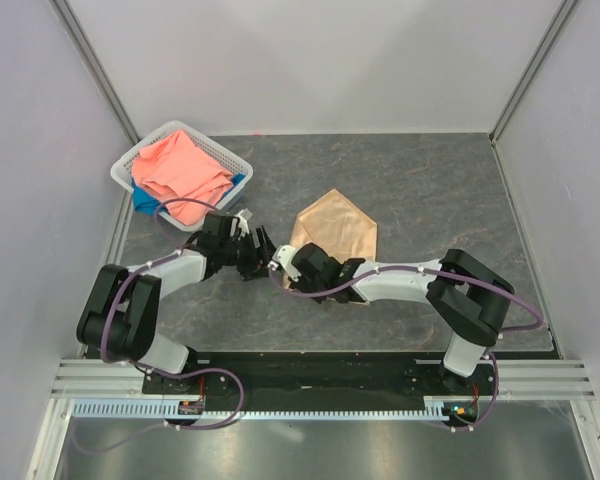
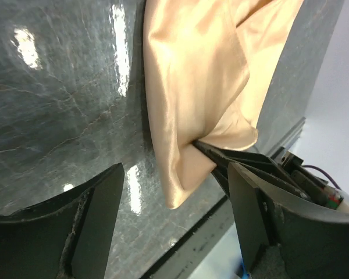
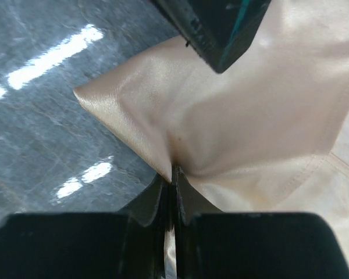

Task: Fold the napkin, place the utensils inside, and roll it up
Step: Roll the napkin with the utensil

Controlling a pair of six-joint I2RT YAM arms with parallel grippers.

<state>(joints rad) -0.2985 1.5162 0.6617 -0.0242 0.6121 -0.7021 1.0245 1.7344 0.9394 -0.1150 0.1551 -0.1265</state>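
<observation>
Your right fingers [image 3: 153,204] are pressed together on the near-left corner of the napkin [image 1: 338,228], and the satin bunches up just above their tips. Your left fingers [image 2: 96,215] stand wide and grip nothing. They sit just beside that same corner, on the side away from the napkin's middle, and the pinched tip droops toward the gap between them.

The rest of the napkin lies flat on the tabletop [image 1: 450,190], showing 5 sides from above. I judge the step in hand to be the fold, step 1 of 3, with only your right arm holding cloth.

The next move calls for you to close the left fingers on the pinched corner before the right ones let go, so that the slippery satin does not slide. Bring the left fingers onto the cloth's corner first.

Count: 1 napkin, 2 arms, and 1 white basket [image 1: 123,172] well to the far left of the napkin. The basket holds 1 coral-pink cloth [image 1: 180,170] and 1 blue cloth [image 1: 143,203]. Forks in view: 0, so you cannot tell where the utensil lies.
</observation>
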